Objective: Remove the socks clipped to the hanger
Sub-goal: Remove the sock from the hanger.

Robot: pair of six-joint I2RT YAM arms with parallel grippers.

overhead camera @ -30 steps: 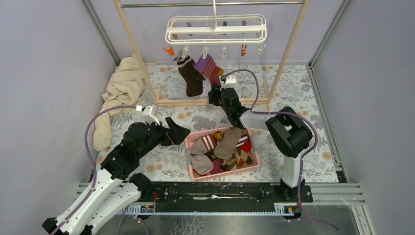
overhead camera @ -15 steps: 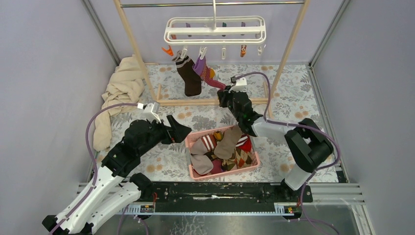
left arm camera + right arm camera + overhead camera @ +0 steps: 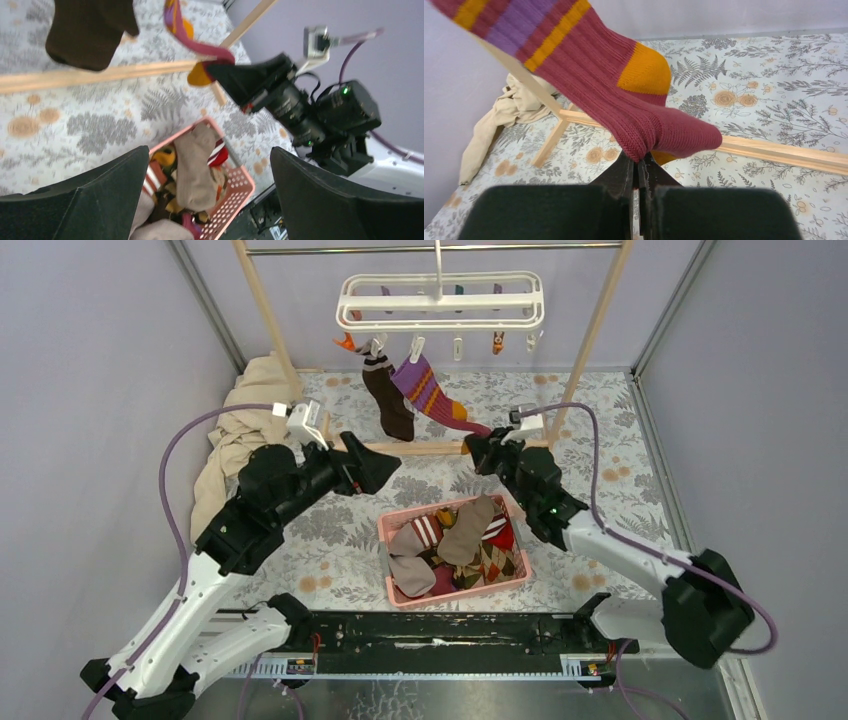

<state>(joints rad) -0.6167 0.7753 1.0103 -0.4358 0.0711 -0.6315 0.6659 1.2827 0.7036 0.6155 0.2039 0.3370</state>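
The white hanger (image 3: 440,300) hangs from the wooden frame's top rail. Two socks are clipped to it: a dark brown sock (image 3: 388,400) that hangs straight down, and a maroon sock with purple and orange stripes (image 3: 432,390). The striped sock is stretched down to the right, still in its clip. My right gripper (image 3: 482,437) is shut on the striped sock's (image 3: 624,100) toe end, the fabric pinched between the right gripper's (image 3: 642,160) jaws. My left gripper (image 3: 388,462) is open and holds nothing, just below and left of the brown sock (image 3: 90,30). The left gripper (image 3: 210,155) is open over the floor.
A pink basket (image 3: 384,545) with several socks sits between the arms, also seen below the left fingers as the basket (image 3: 240,192). The wooden frame's bottom rail (image 3: 420,448) runs behind both grippers. A beige cloth (image 3: 240,425) lies at the left.
My right gripper shut on the striped sock's toe and moved right, pulling the sock taut at a slant. My left arm moved mostly up, near the brown sock.
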